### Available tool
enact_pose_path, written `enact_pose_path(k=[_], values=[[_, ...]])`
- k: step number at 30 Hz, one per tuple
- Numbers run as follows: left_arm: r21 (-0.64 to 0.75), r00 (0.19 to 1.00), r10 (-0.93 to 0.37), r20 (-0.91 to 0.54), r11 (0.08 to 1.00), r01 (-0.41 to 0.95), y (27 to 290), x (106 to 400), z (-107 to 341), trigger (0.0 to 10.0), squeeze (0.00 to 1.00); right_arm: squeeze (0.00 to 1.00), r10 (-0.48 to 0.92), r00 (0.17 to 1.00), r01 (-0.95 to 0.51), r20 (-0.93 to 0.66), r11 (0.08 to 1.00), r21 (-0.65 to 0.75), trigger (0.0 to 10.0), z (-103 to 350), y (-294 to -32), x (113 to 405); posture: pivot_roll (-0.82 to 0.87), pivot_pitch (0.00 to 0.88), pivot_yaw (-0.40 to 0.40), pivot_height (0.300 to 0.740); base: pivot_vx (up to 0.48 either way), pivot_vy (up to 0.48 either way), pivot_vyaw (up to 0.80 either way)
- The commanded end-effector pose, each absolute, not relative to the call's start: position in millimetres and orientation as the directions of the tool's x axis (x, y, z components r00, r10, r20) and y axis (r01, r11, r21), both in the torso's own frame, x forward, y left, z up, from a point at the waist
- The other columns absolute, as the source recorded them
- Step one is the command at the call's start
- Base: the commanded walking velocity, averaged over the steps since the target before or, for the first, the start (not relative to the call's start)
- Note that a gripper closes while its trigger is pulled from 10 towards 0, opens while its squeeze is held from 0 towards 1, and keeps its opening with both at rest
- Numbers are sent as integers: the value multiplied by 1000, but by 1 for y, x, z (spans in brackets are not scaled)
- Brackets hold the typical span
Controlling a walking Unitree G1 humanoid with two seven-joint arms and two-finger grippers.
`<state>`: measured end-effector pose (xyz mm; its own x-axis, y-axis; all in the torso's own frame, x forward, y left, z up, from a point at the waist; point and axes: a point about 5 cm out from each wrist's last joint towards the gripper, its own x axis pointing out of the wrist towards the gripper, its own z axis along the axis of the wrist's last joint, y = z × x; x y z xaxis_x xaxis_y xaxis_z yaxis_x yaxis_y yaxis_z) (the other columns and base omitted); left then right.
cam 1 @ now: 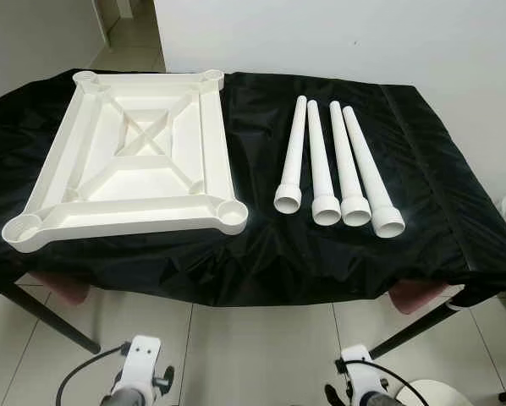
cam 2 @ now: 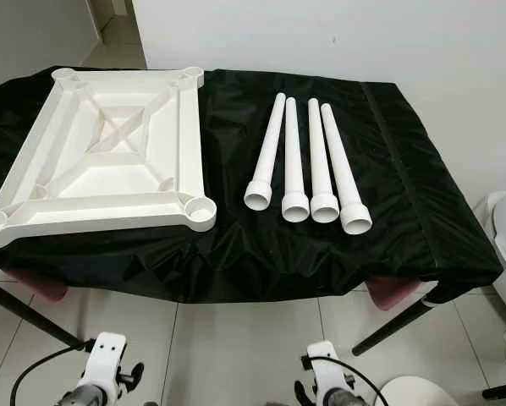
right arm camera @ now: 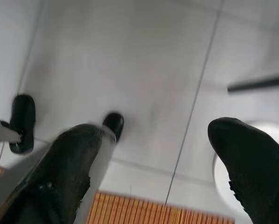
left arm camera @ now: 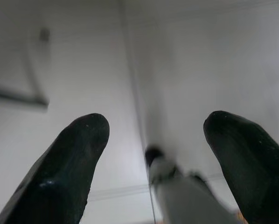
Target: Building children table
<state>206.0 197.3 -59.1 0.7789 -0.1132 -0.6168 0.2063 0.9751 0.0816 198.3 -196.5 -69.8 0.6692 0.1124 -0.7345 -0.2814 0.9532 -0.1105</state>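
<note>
From the head camera I see a tabletop (cam 1: 261, 254) draped in black cloth. The white top (cam 1: 134, 161) lies upside down on its left half, ribs and corner sockets facing up. To its right, apart from it, four white legs (cam 1: 338, 165) lie side by side, nearly touching at their wide open ends, which face me; their narrow ends point away. Pale tiled floor (cam 1: 261, 347) shows below the cloth edge, with dark table legs slanting down on both sides. Both wrists sit low at the bottom edge, below the tabletop, well short of the parts.

In the left wrist view, the left tool (left arm camera: 153, 135) has its two black fingers (left arm camera: 65, 172) spread wide with nothing between them; behind the gap I see blurred pale floor and part of a blurred grey-white limb.

In the right wrist view, the right tool (right arm camera: 153, 135) is likewise spread and empty, over floor tiles. A dark bar crosses one corner, a striped orange strip runs along the near edge, and a white round object sits behind one finger.
</note>
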Motion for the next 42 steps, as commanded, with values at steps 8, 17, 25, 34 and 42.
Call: enact_pose_path(k=[8,17,25,34,42], values=[[9,708,-494,-504,817,577,180,205,-44,10000,0,0,463,644,-633,-609,770,-83,10000,-44,-176,224,-60,90,-9,740,0,0,0],[2,597,-673,-436,663,749,179,192,-27,10000,0,0,671,470,-840,-573,539,-57,10000,-26,-188,219,-62,98,-9,740,0,0,0],[18,538,-755,-374,574,819,180,180,-1,10000,0,0,791,290,-936,-539,352,13,10000,-5,-203,208,-61,101,-12,740,0,0,0],[-6,498,-826,-262,518,855,177,180,49,10000,0,0,904,256,-963,-342,268,-13,10000,62,-198,221,-59,107,-8,740,0,0,0],[-13,564,-824,-49,565,825,160,192,114,10000,0,0,895,443,-890,-52,433,-142,10000,127,-189,256,-58,106,-10,740,0,0,0]])
